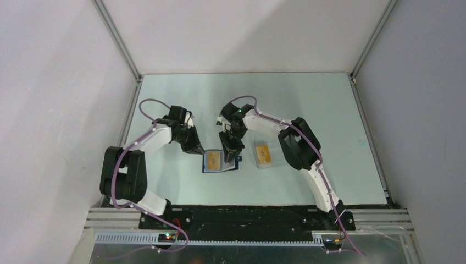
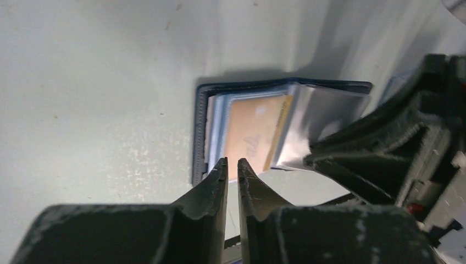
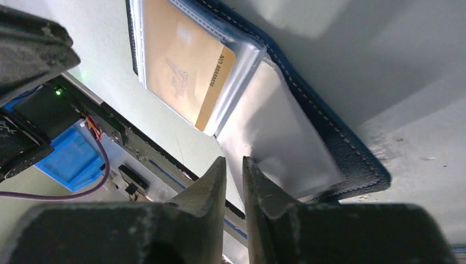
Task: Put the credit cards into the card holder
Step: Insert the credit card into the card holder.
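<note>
Middle of the table (image 1: 308,104), the card holder (image 2: 199,132) is lying open with one orange card (image 2: 253,132) tucked into a plastic pocket inside it. The right gripper (image 3: 233,162) is squeezed nearly shut and looks like it's pinching the corner of an empty clear sleeve (image 3: 275,143), lifting it off the holder. The left gripper (image 2: 229,164) sits at the holder's left edge, fingers almost together; can't tell if anything's between them. A second orange card (image 1: 263,153) sits in a clear case (image 1: 265,165) just right of the holder.
</note>
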`<state>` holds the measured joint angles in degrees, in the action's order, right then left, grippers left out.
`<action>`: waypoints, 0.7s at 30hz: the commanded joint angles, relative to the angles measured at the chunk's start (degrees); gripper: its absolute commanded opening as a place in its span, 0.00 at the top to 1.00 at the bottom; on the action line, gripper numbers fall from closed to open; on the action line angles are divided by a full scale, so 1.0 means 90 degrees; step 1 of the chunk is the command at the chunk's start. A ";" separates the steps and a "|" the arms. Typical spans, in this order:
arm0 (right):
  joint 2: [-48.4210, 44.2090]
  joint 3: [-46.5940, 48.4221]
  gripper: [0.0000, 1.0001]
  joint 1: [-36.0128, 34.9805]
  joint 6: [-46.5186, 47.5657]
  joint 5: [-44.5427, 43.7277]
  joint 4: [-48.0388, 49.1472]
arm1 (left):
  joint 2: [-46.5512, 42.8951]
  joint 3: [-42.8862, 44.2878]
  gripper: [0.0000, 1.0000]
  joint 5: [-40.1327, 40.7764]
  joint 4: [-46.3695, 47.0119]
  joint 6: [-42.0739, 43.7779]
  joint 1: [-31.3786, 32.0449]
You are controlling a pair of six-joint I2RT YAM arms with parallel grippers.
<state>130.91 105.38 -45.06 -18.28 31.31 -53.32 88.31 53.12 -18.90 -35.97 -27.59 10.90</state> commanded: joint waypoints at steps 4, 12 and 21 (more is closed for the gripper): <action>0.0331 0.0200 0.92 0.0280 0.0059 0.0328 -0.0121 | -0.0008 -0.0158 0.83 -0.0879 0.0441 -0.0203 0.0054; 0.0551 0.0178 1.00 0.0336 0.0103 0.0311 -0.0357 | 0.0371 -0.0188 0.79 -0.1102 0.0783 -0.0268 0.0071; 0.0566 0.0173 1.00 0.0356 0.0133 0.0308 -0.0379 | 0.0458 -0.0163 0.79 -0.1039 0.0839 -0.0271 0.0088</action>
<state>134.82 105.54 -41.82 -18.13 35.24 -55.22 92.40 51.05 -27.64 -29.85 -29.56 11.40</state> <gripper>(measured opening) 0.009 0.211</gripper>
